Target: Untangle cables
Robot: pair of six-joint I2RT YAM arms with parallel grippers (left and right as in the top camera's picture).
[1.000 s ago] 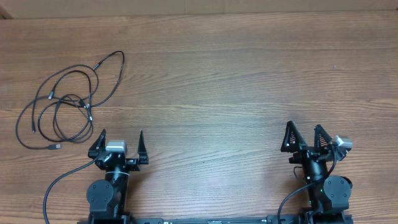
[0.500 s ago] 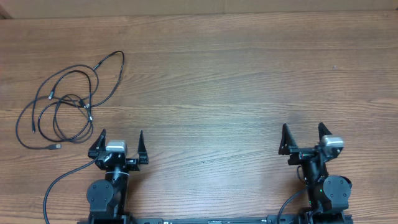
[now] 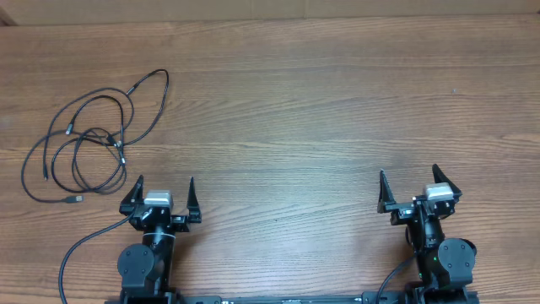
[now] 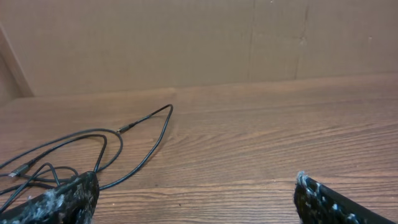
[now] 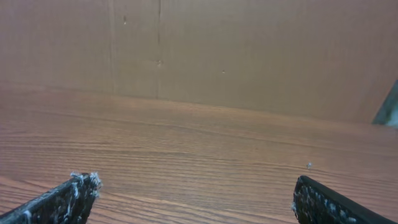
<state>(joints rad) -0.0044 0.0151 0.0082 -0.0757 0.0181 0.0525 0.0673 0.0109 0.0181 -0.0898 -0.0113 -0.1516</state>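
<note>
Lab test bench: wood-grain table (image 3: 321,101), brown backboard (image 5: 249,56), two mounted robot arms (image 3: 145,262)

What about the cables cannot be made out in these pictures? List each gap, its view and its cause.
Overhead: how many cables form the tangle, and which lies over which; too thin and small.
Left wrist: the tangle's left part; cut off by the frame edge and hidden behind a finger of the left tool.
Right wrist: cables out of view entirely.

The cables (image 4: 120,130) run off the left wrist view's left edge.
</note>
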